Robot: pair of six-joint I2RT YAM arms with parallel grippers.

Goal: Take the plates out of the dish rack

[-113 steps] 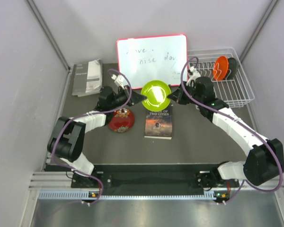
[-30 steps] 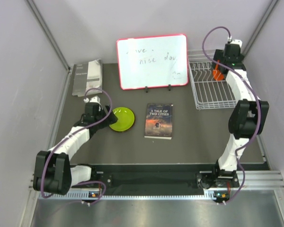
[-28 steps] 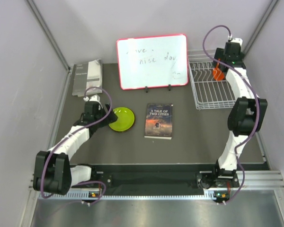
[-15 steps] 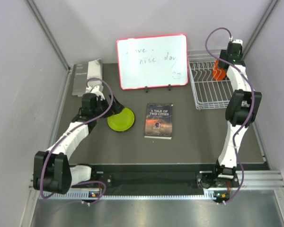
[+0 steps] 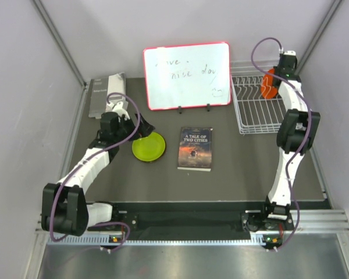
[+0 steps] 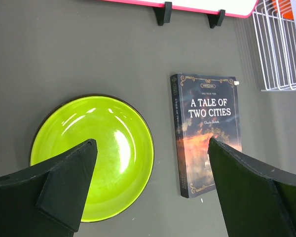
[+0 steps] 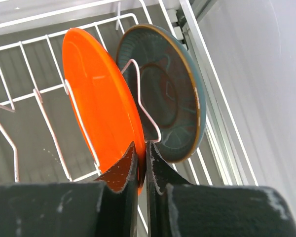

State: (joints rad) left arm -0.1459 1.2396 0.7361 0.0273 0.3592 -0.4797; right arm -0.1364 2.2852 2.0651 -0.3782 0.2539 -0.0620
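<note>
Right pincer [image 7: 142, 148]: clamped shut on the lower rim of the orange plate [image 7: 98, 94], one finger on each face. The plate stands on edge in the dish rack [image 5: 250, 104], slotted among the upright tines. The teal plate [image 7: 172, 103] is also on edge, just past the orange one on the side of the pincer toward the wall, with a wire tine between the two. Can't tell if the plates touch.

Left pincer [image 6: 152, 143]: wide open, gripping nothing, hanging above the tabletop [image 6: 89, 49]. The lime green plate [image 6: 89, 155] lies flat on the red patterned plate right below it, offset toward one finger, and its rim reaches about mid-gap. No contact between fingers and plate is visible.

The book [image 6: 207, 131] lies flat under the other finger's side, just beside the lime plate and not touching it. The whiteboard [image 5: 186, 75] stands ahead of the left pincer; only its feet and red edge show in the wrist view. A corner of the rack shows off to the book side, apart from the book.
</note>
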